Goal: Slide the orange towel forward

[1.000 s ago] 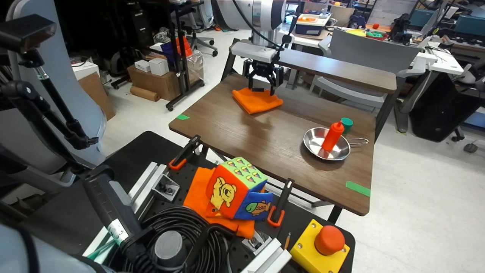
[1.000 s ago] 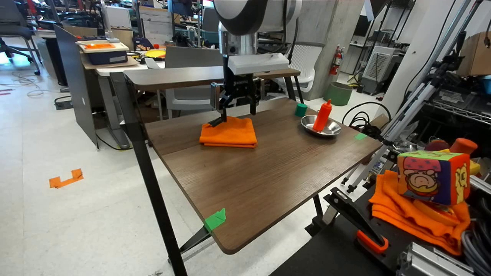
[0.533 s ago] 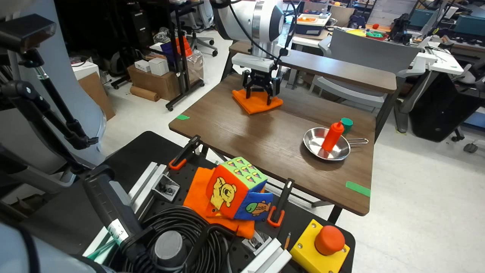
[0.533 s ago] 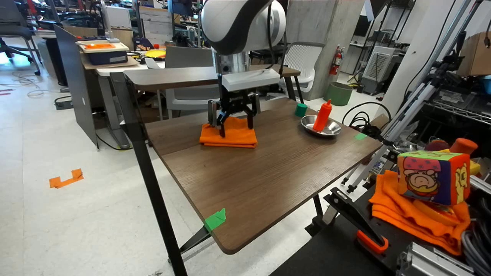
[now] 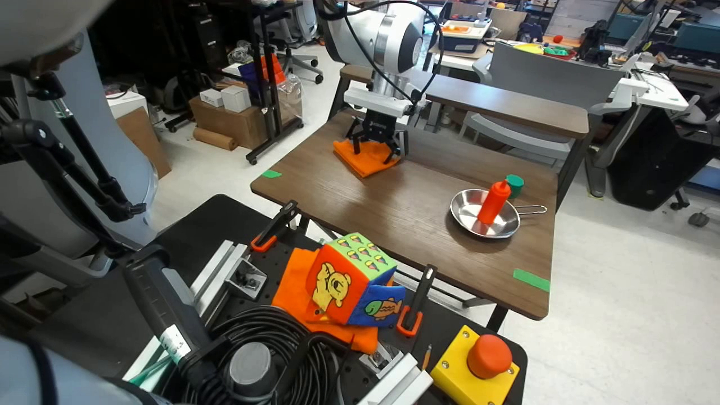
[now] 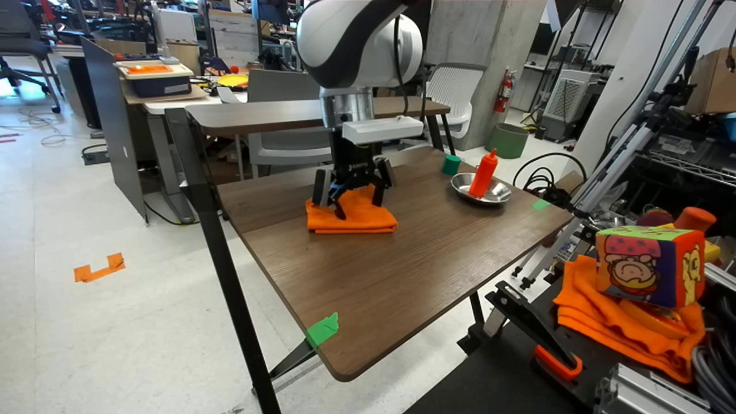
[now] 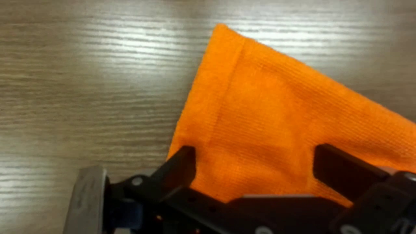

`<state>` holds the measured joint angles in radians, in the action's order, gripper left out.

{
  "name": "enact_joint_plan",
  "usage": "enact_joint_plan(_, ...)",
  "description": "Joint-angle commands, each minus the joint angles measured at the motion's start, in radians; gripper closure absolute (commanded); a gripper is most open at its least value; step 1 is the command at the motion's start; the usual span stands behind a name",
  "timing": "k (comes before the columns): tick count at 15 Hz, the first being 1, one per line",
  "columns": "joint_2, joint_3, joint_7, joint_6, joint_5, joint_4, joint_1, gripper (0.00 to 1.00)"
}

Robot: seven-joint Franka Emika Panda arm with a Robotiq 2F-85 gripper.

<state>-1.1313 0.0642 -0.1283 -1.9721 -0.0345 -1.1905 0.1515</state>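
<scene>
Low in the wrist view, the gripper [image 7: 255, 152] is spread wide; if pressed too lightly (or unevenly), the orange towel [image 7: 269, 113] may be left behind or rucked.

From here, right of centre in both exterior views, a red bottle [image 5: 493, 206] sits in a metal pan [image 5: 465, 211].
</scene>
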Motion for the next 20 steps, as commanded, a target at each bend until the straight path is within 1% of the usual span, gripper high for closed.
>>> enact_joint_plan(1, 0.015, 0.009, 0.082, 0.066, 0.000, -0.091, -0.001, 0.00)
enact_joint_plan(3, 0.053, -0.010, 0.068, 0.041, -0.045, -0.184, 0.022, 0.00)
enact_joint_plan(4, 0.065, -0.022, 0.063, 0.038, -0.057, -0.205, 0.035, 0.00)
enact_joint_plan(8, 0.171, -0.044, 0.040, 0.025, -0.141, -0.387, 0.078, 0.00)
enact_joint_plan(11, 0.258, -0.056, 0.004, -0.034, -0.214, -0.533, 0.104, 0.00)
enact_joint_plan(13, 0.282, -0.072, -0.058, -0.104, -0.249, -0.583, 0.123, 0.00)
enact_joint_plan(15, 0.305, -0.082, -0.111, -0.173, -0.265, -0.611, 0.132, 0.00)
enact_joint_plan(18, 0.371, -0.084, -0.153, -0.232, -0.264, -0.668, 0.139, 0.00)
enact_joint_plan(20, 0.474, -0.064, -0.140, -0.266, -0.241, -0.747, 0.122, 0.00)
